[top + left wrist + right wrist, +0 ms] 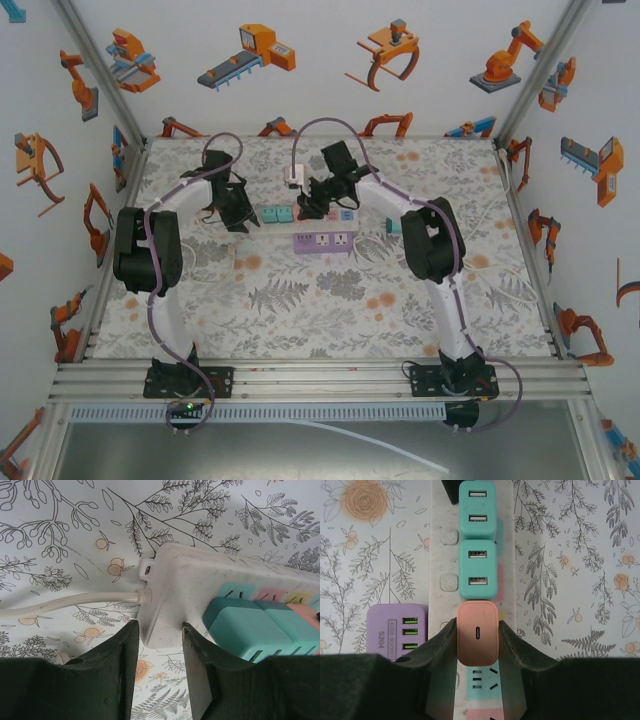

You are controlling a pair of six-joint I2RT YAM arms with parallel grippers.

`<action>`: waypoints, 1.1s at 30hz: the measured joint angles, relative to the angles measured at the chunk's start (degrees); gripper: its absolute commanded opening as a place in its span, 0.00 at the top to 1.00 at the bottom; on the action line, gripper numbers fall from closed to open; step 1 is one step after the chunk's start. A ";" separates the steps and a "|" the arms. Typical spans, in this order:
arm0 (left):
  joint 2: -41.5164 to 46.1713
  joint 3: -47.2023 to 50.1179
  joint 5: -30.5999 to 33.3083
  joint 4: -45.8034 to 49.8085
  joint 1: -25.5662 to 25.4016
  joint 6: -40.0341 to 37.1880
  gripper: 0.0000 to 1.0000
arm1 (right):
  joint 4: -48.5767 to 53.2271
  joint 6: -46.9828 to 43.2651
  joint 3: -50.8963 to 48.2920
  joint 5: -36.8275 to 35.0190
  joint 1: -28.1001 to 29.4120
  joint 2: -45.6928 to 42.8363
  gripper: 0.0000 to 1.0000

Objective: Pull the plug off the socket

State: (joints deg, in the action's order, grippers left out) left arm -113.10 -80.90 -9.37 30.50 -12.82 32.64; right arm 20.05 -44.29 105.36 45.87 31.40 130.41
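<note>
The arms are bolted to an aluminium rail (320,378) at the near edge. Beyond it lies the surface (320,300), covered with a pale cloth printed with grey ferns and orange blossoms. White walls (60,120) patterned with orange robot arms close it in on the left, right and far sides.

A purple power strip (325,241) sits near the middle of the surface. In the right wrist view it shows green USB ports and lies just beside the white power strip (435,560), which is farther back. Two teal USB adapters (477,510) are plugged into the white strip in a row, beyond the right arm's fingers. The one nearer the fingers sits directly next to the salmon plug (477,635).

The left claw (160,627) is partly closed. Its dark fingers (110,675) straddle the cable end of the white strip, whose corner shows in the gap between them. The strip's pale cord (75,599) runs off to the left across the cloth.

The salmon plug is seated in the white strip, next in line after the teal adapters. The right claw (477,625) is clenched on it, one finger pressed against each of its sides. More of the strip's sockets show in the gap between the fingers, nearer the wrist camera.
</note>
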 measured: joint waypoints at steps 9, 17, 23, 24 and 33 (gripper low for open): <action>0.26 0.00 1.33 0.17 -0.33 0.46 0.59 | -10.62 9.05 -1.90 3.65 -1.62 -0.26 0.84; 0.48 0.02 2.60 0.87 -0.55 0.63 0.49 | -14.93 11.21 -4.79 3.69 -1.60 -2.51 0.84; 1.46 0.46 3.82 2.56 -0.72 0.57 0.42 | -24.20 17.25 -9.09 5.18 -1.64 -6.97 0.86; 1.92 0.59 3.87 3.04 -0.72 0.55 0.39 | -26.12 18.58 -9.88 5.49 -1.66 -7.80 0.86; 11.63 1.11 3.87 4.35 -0.72 0.13 0.24 | -38.64 28.83 -16.28 5.01 -2.47 -14.43 0.86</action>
State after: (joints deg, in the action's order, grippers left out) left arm -101.47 -79.79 -5.50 34.85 -13.54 32.77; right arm -18.59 -15.46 89.08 50.87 28.93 115.98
